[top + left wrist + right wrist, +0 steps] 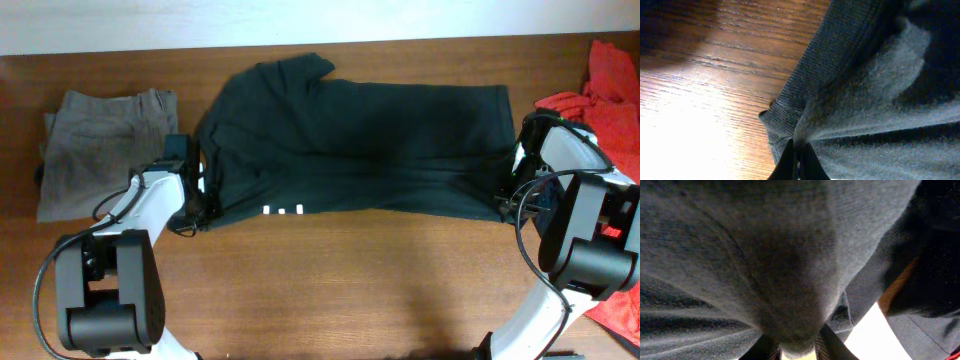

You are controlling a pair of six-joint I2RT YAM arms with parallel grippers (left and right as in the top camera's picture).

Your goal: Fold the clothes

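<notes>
Seen from above, a brown wooden table (350,270) carries a dark garment (370,140) spread flat across its middle, with three small white marks near the front hem. Folded grey trousers (100,140) lie at the left end and a red cloth (610,90) is heaped at the right edge. The left gripper (192,210) sits low at the garment's near left corner and the right gripper (508,195) at its near right corner, both arms reaching in from the front. The left wrist view shows lit wood grain beside a ribbed hem, with the black fingers (790,165) pressed together on that edge. The right wrist view is filled with grey knit, a fold of it bulging down between the fingers (835,345), which are still part open.
</notes>
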